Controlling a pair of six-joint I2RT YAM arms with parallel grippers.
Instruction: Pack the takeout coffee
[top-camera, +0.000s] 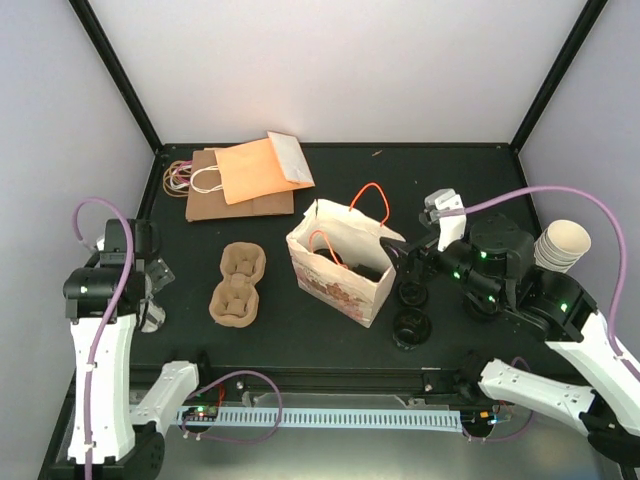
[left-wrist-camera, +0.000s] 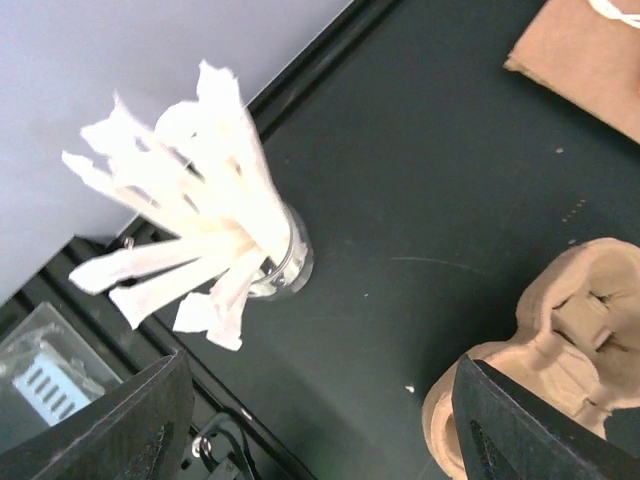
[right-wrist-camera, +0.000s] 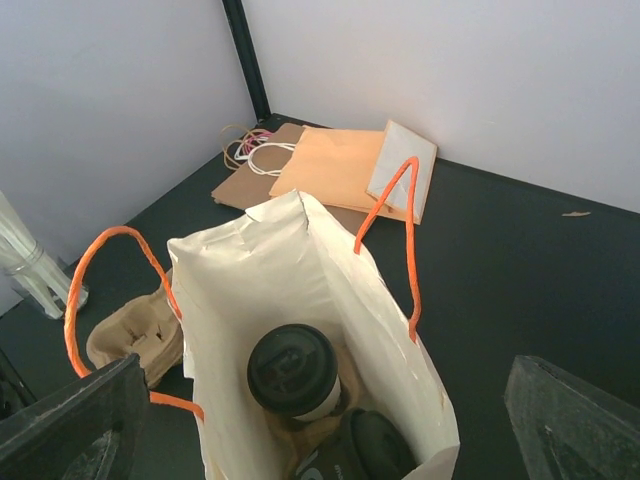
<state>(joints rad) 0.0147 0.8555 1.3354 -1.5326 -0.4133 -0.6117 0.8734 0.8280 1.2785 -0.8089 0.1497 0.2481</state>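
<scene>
Here we count one standing paper bag (top-camera: 340, 268), white with two orange handles (right-wrist-camera: 400, 235), open at the top in the middle of the table (top-camera: 470, 190). One takeout coffee (right-wrist-camera: 293, 372) sits upright inside it, its dark lid towards us and a strip of cream side showing below. The print on the cup is hidden from us. A second dark-lidded coffee sits in the bag touching the first, on the nearer side. The bag's outer face carries a pinkish pattern, too small for us to read any words in it.

Outside the bag we find two loose dark lids (top-camera: 412, 294) on the table just to its right, one pulp cup carrier (top-camera: 238, 283) to its left, and three flat bags (top-camera: 262, 170) piled at the back: one brown, one orange, one pale. One stack of cups (top-camera: 562, 243) stands at the far right. One clear glass (left-wrist-camera: 285, 262) at the left holds a fan of white paper-wrapped sticks (left-wrist-camera: 190, 190), which overlap too much for an exact count.

The right gripper (right-wrist-camera: 330, 365) hangs over the bag's mouth, fingers spread wide and gripping nothing. The left gripper (left-wrist-camera: 318, 400) is above the table between glass and carrier, also released and empty.
</scene>
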